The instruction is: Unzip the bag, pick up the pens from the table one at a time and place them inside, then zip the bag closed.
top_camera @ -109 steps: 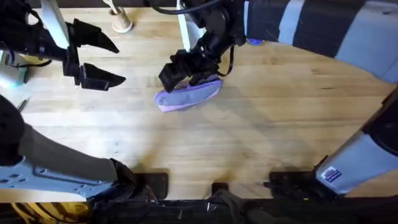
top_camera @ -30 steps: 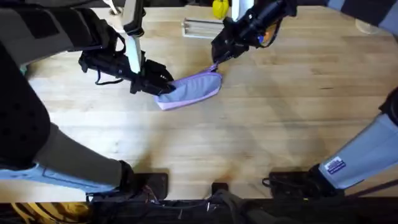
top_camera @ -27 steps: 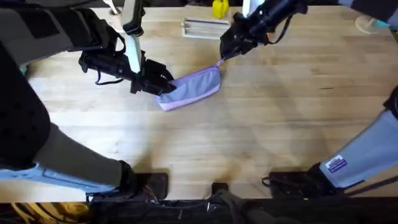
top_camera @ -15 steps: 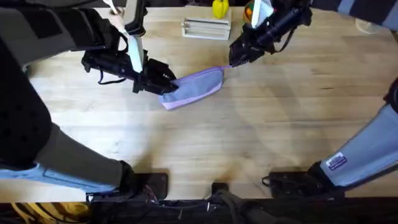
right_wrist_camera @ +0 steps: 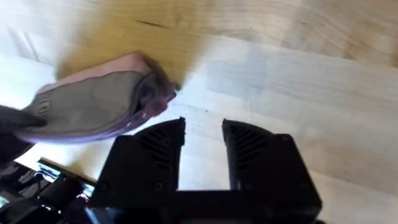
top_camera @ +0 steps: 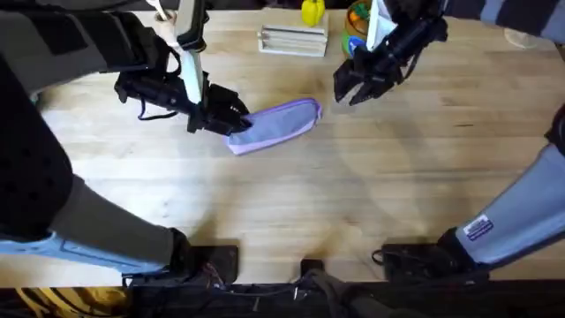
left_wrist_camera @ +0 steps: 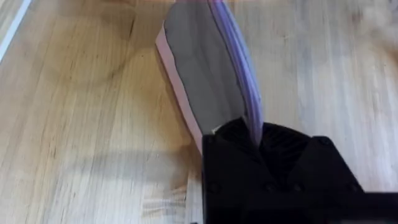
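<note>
At nine o'clock my left gripper pinches the bag; right gripper, spread, hangs apart at two. I judge unzipping done: release the bag.

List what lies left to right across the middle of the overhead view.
Left tool → bag → right tool.

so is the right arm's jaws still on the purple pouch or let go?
Let go. The right gripper hangs open beside the soft lavender fabric pouch, bare wooden table between its jaws. The left gripper clamps the pouch's other end.
</note>
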Tool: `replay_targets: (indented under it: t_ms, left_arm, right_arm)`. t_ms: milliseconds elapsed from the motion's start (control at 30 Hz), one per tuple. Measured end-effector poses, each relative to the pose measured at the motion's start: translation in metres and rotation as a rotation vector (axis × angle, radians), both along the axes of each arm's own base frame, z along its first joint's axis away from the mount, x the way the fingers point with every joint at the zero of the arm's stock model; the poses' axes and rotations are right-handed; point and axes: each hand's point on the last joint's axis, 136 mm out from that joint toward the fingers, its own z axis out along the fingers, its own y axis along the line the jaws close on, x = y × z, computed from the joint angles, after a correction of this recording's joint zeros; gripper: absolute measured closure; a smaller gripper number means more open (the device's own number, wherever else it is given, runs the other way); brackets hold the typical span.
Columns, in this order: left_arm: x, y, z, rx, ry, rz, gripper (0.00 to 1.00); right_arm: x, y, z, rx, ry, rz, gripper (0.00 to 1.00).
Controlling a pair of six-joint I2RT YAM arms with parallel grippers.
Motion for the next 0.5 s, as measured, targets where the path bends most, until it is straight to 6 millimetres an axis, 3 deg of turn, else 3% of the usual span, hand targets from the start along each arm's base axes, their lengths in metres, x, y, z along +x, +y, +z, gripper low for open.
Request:
replay_targets:
  t_ms: [100,233,300,333,500]
  left_arm:
    - [0.0,0.0,0.0,0.0,0.001,0.0,0.898]
    - [-0.003,0.002,0.0,0.005,0.027,0.009,0.445]
    - [-0.004,0.003,0.0,0.005,0.033,0.012,0.143]
    - [-0.004,0.004,-0.001,0.006,0.038,0.014,0.043]
    - [-0.004,0.004,-0.001,0.013,0.036,0.013,0.008]
  right_arm:
    - [0.003,-0.004,0.03,-0.017,-0.052,-0.003,0.557]
    - [0.0,-0.007,0.079,-0.014,-0.148,0.011,0.052]
    - [-0.004,-0.008,0.1,-0.012,-0.193,0.027,0.009]
    - [-0.006,-0.009,0.109,-0.011,-0.215,0.036,0.007]
    - [-0.016,-0.011,0.145,-0.012,-0.337,0.094,0.005]
